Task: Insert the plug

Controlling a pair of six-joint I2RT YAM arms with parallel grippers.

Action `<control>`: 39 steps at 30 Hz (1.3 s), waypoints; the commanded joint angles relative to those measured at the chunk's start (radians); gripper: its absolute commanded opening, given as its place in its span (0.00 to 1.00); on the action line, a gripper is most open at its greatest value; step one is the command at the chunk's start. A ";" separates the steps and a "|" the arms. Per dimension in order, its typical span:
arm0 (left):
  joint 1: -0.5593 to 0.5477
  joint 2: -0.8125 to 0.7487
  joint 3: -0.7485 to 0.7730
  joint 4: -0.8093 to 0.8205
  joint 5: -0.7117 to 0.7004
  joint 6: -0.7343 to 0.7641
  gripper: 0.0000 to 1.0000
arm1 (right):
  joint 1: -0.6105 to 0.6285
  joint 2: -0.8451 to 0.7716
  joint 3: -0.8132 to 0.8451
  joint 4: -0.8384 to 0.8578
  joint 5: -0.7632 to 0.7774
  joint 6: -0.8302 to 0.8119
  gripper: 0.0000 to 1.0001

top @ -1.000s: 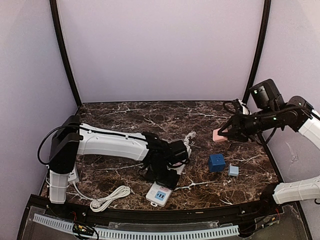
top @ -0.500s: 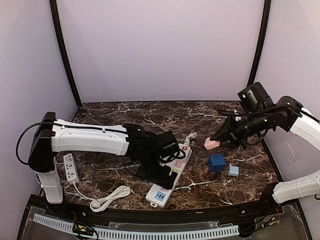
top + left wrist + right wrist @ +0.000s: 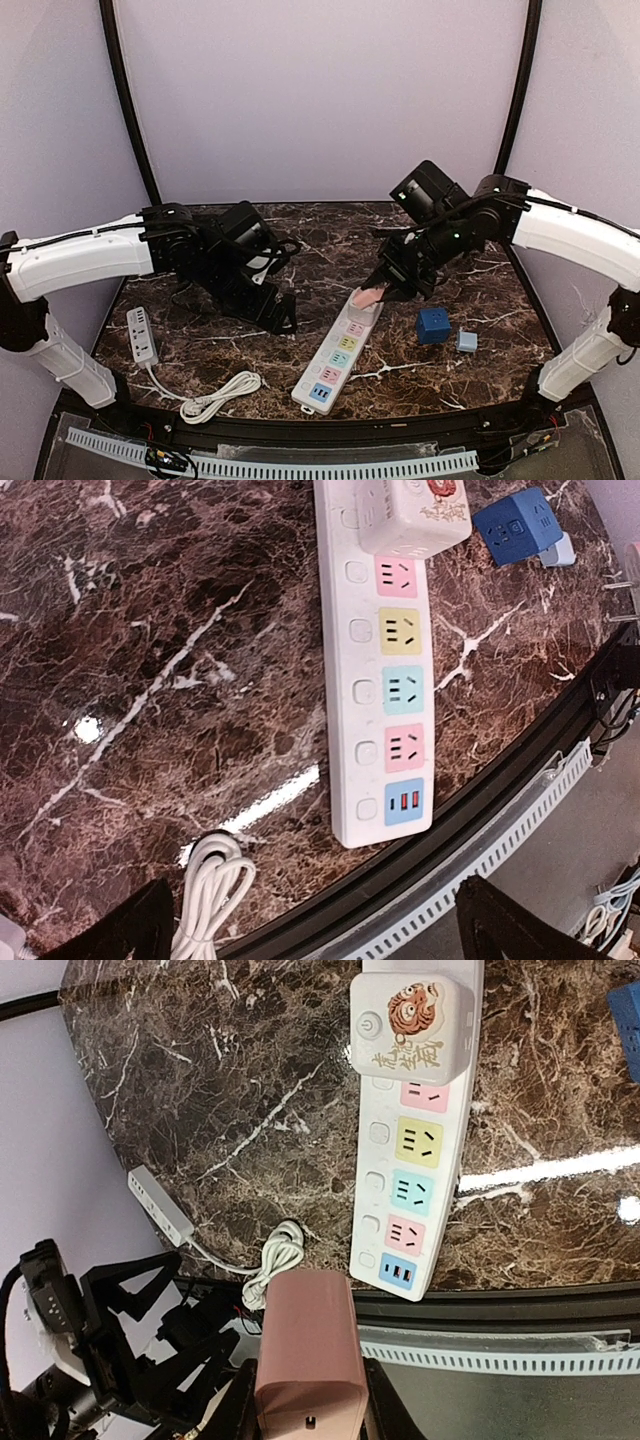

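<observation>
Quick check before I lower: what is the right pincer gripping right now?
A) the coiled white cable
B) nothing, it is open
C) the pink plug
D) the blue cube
C: the right pincer is shut on the pink plug near the far end of the power strip, while the blue cube sits on the table and the coiled white cable lies by the front edge.

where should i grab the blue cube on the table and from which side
Probably from straight above, with fingers closing on two opposite flat sides of the blue cube. It sits flat on the table with nothing over it, and its faces are parallel. Avoid the side facing the small pale blue block, which lies close on its right.
</observation>
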 commanded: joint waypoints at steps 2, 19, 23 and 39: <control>0.041 -0.124 -0.072 -0.094 -0.073 0.051 0.99 | 0.040 0.116 0.083 -0.046 0.054 0.002 0.00; 0.177 -0.334 -0.292 -0.040 -0.231 0.172 0.99 | 0.059 0.433 0.260 -0.263 0.057 -0.106 0.00; 0.178 -0.359 -0.322 -0.025 -0.247 0.187 0.99 | 0.057 0.484 0.274 -0.246 0.063 -0.121 0.00; 0.177 -0.530 -0.507 0.124 -0.245 0.196 0.98 | 0.059 0.564 0.314 -0.225 0.077 -0.138 0.00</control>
